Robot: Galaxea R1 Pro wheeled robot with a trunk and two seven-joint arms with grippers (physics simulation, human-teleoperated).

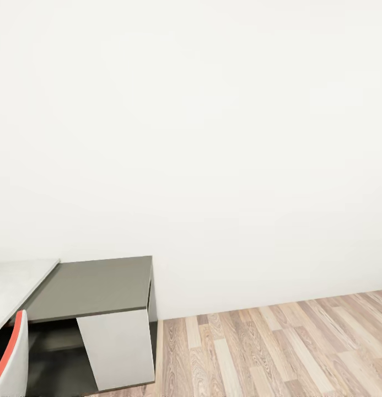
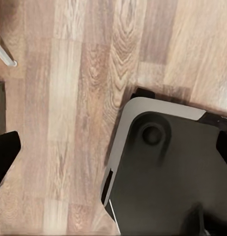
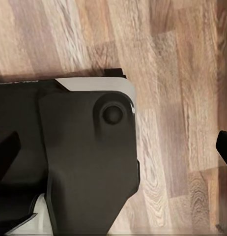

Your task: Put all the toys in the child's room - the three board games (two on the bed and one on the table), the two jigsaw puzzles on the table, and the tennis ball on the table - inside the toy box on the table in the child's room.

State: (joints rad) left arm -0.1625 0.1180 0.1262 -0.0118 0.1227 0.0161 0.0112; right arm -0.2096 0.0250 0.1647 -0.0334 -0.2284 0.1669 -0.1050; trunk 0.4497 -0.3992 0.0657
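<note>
Mostly a big blank white wall (image 1: 213,138) from up at the head, with wood-plank floor (image 1: 279,353) running along its base on the right side. Down in the lower left corner sits the low side unit (image 1: 97,286) with a dark grey top and a slanted white panel (image 1: 119,347) for a leg, pushed right up against the wall. Butted against the unit's left edge is a sliver of the table (image 1: 17,284), pale grey and glossy, and that visible corner of it is bare. In front of the table there's the curved back of a chair (image 1: 11,358), white with a red-orange rim, tucked in close to the table's edge.

Both wrist cameras point straight down at the floor. The left gripper (image 2: 113,147) has one dark fingertip (image 2: 5,152) poking in at one side and another bit at the opposite side, so the jaws are wide apart with nothing between them. Under it sits the robot's dark base (image 2: 162,182) with its pale rounded edge, plus a thin white leg (image 2: 5,56) off in a corner.

The right gripper (image 3: 113,147) is the same deal: fingers (image 3: 5,152) spread wide, nothing held, base (image 3: 89,162) below, planks (image 3: 177,73) beside.
</note>
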